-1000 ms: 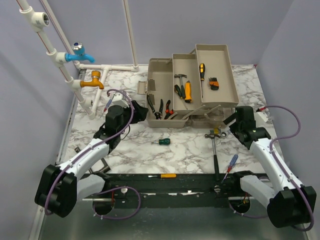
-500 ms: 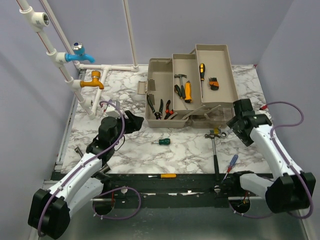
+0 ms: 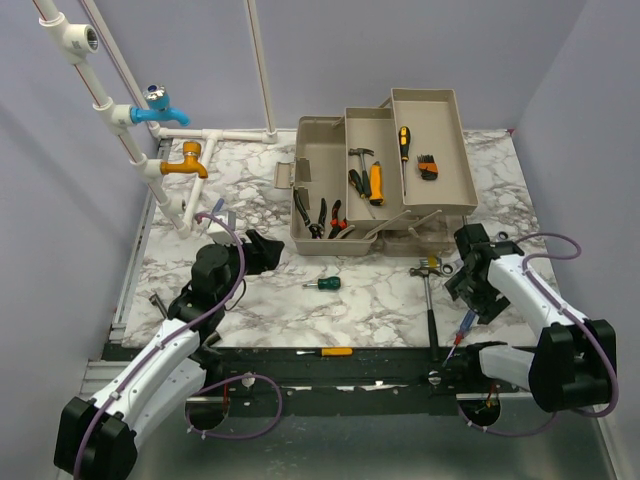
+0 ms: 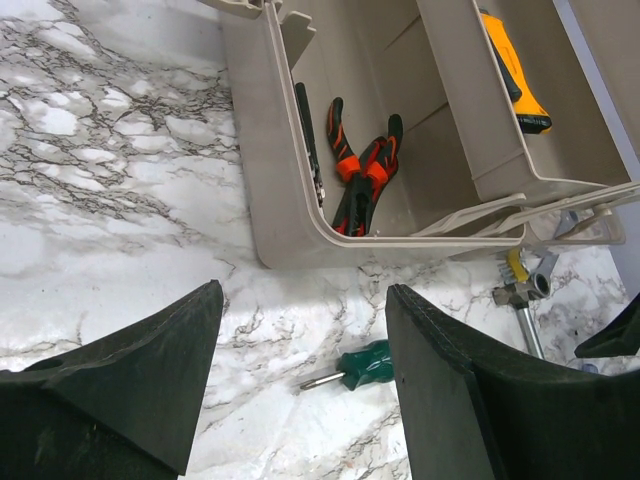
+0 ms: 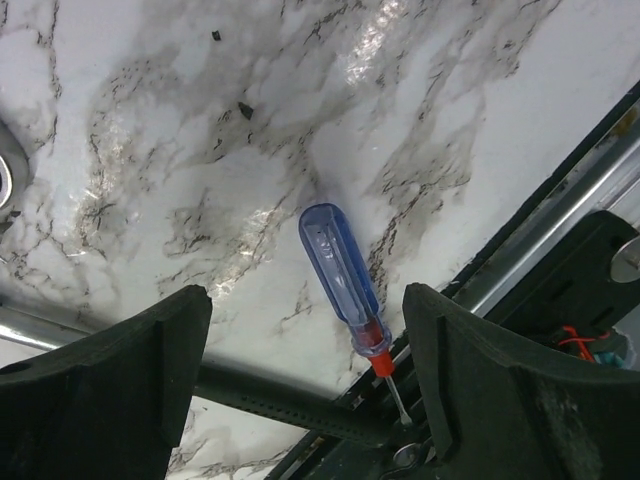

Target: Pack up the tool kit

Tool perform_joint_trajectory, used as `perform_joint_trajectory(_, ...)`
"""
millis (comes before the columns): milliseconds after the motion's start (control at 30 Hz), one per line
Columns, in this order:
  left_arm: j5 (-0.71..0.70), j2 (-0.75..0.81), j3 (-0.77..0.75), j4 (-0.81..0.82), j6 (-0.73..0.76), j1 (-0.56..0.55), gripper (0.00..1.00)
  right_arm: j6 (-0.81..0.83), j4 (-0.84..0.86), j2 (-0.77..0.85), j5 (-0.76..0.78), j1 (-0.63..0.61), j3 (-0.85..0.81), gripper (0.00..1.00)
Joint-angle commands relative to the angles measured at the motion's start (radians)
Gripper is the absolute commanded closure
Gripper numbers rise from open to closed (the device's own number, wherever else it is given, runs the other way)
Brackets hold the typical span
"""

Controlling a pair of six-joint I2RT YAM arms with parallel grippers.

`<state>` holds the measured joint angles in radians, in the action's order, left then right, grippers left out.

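Observation:
The beige toolbox stands open at the back with its trays folded out; pliers, a hammer and screwdrivers lie inside. On the marble lie a green stubby screwdriver, a black-handled hammer and a blue-handled screwdriver. My left gripper is open, left of the box, with the green screwdriver ahead between its fingers. My right gripper is open and points down, straddling the blue screwdriver without touching it.
A yellow-handled screwdriver lies on the black front rail. White pipes with a blue tap and an orange tap stand at the back left. The hammer's handle lies just left of my right gripper near the table edge.
My right arm swung from beside the toolbox down and toward the near edge, over the blue screwdriver, and its jaws narrowed slightly. My left arm drew back from the box.

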<state>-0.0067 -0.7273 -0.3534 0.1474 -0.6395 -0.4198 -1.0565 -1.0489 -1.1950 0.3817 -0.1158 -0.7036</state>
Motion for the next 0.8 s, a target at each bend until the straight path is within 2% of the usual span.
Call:
perform_joint_trajectory(0,-0.001,0.009,0.011,0.014,0.020,0.004,0.32,-0.025,0.070,0.043,-0.043,0.004,0.037,0.15)
perform_joint_trajectory(167,-0.008,0.016,0.013,0.008,0.026,0.004,0.32,-0.027,0.222,0.081,-0.096,0.003,0.151,0.14)
perform_joint_trajectory(400,-0.024,0.020,0.013,0.003,0.032,0.004,0.32,-0.031,0.298,0.052,-0.112,0.004,0.199,0.14)
perform_joint_trajectory(533,-0.037,0.019,0.014,-0.002,0.038,0.004,0.32,-0.039,0.314,0.030,-0.112,0.004,0.196,0.19)
perform_joint_trajectory(767,-0.041,0.002,0.013,0.007,0.041,0.004,0.32,-0.017,0.311,0.010,-0.182,0.004,0.191,0.66)
